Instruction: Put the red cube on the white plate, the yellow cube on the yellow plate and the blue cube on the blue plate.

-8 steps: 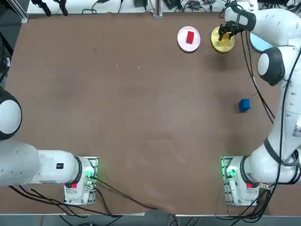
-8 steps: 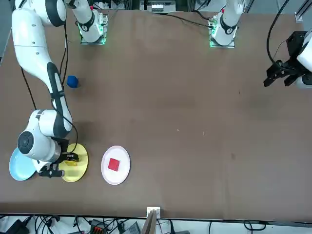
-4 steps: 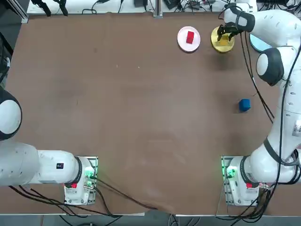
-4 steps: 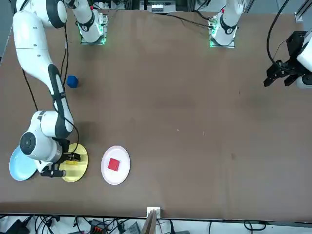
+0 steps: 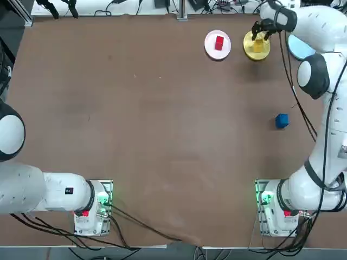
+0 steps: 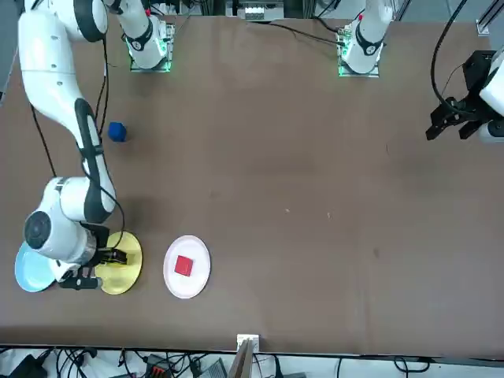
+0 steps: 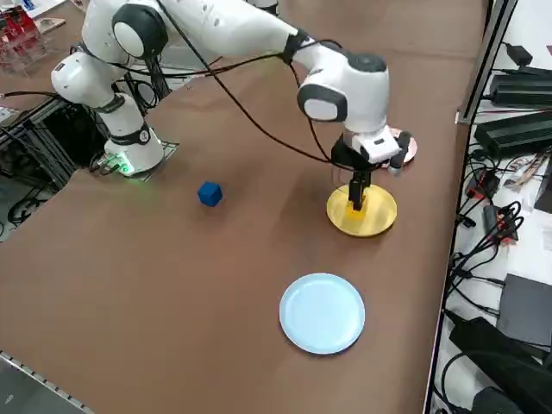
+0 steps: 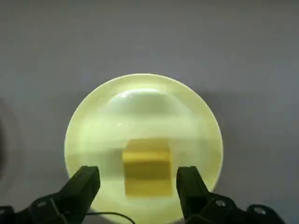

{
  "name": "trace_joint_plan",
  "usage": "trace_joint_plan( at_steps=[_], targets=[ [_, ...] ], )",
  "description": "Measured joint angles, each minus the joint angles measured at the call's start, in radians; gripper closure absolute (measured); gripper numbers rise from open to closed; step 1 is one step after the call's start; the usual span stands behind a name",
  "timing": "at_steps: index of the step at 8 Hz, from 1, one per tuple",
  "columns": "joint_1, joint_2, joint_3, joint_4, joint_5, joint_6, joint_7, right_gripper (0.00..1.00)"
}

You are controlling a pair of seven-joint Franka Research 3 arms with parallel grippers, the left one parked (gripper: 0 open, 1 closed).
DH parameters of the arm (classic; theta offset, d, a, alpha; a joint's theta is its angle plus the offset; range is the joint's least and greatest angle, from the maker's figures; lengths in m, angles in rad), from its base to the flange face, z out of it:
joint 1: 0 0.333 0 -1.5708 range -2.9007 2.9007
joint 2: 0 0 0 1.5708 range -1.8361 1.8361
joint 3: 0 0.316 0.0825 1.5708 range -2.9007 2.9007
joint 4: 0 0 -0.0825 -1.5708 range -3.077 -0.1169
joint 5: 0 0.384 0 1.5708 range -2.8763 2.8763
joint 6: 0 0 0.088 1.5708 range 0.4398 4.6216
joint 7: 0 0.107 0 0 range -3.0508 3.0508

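**Two cubes plated, one loose on the worktop**

There are three plates and three cubes. The plates stand in a row along the worktop's far edge, toward its far right corner. The white plate (image 5: 217, 45) holds the red cube (image 5: 219, 42), lying near its middle. The yellow plate (image 5: 256, 46) holds the yellow cube (image 8: 146, 167), which sits on the plate's floor rather than at its rim. The blue plate (image 7: 323, 312) holds nothing. It lies nearest the right edge. The blue cube (image 5: 281, 121) rests on the bare worktop, well apart from all three plates, about midway along the right edge.

The right gripper (image 8: 139, 179) hangs over the yellow plate with its fingers spread wide, one on either side of the yellow cube and clear of its faces, holding nothing.

The wrist view alone shows the gap between each finger and the yellow cube. In the top view the arm covers most of the blue plate, while the side view shows that plate whole. In the side view the gripper hides most of the white plate.
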Motion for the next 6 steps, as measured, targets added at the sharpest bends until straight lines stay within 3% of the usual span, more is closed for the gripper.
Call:
trace_joint_plan(
  at_steps=[6],
  targets=[
    [-0.011,-0.368,-0.009,0.006,0.0,-0.488,0.0,0.0]
  ],
)
